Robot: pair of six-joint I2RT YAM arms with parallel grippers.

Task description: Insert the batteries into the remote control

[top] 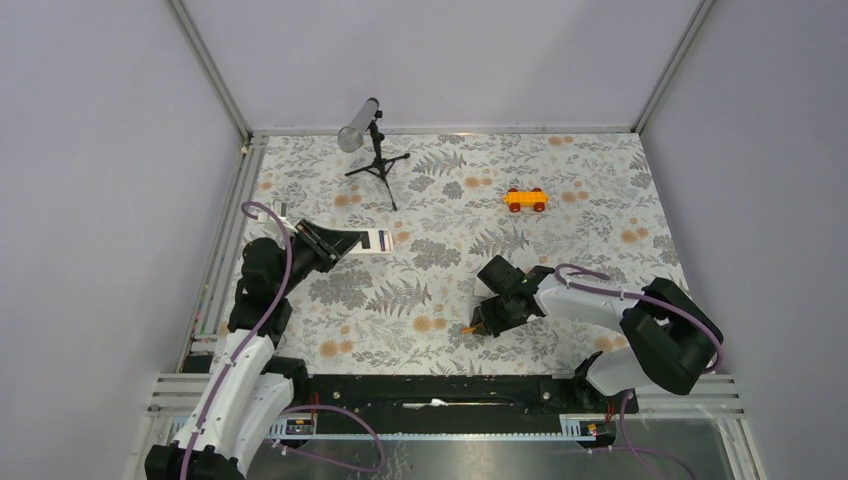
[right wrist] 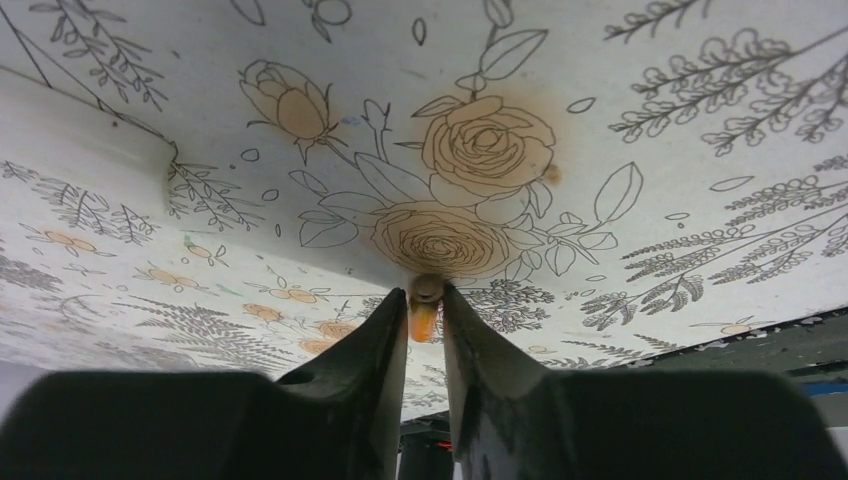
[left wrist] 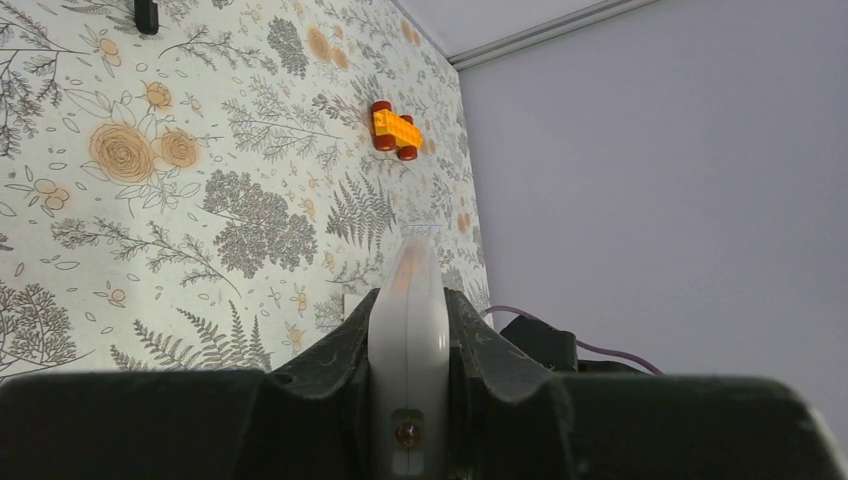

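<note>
My left gripper is shut on one end of the remote control, which reaches out to the right over the floral table at mid-left, pale side up with a dark patch. In the left wrist view the remote control stands edge-on, white, clamped between both fingers of the left gripper. My right gripper is low over the table at centre-right. Its fingertips are around a tiny orange battery that rests end-on against the tabletop, and the right gripper is closing on it. The battery's orange tip pokes out left of the fingers.
An orange toy car with dark wheels sits toward the back right, and the same toy car shows in the left wrist view. A small black tripod carrying a grey tube stands at the back left. Walls enclose three sides of the table.
</note>
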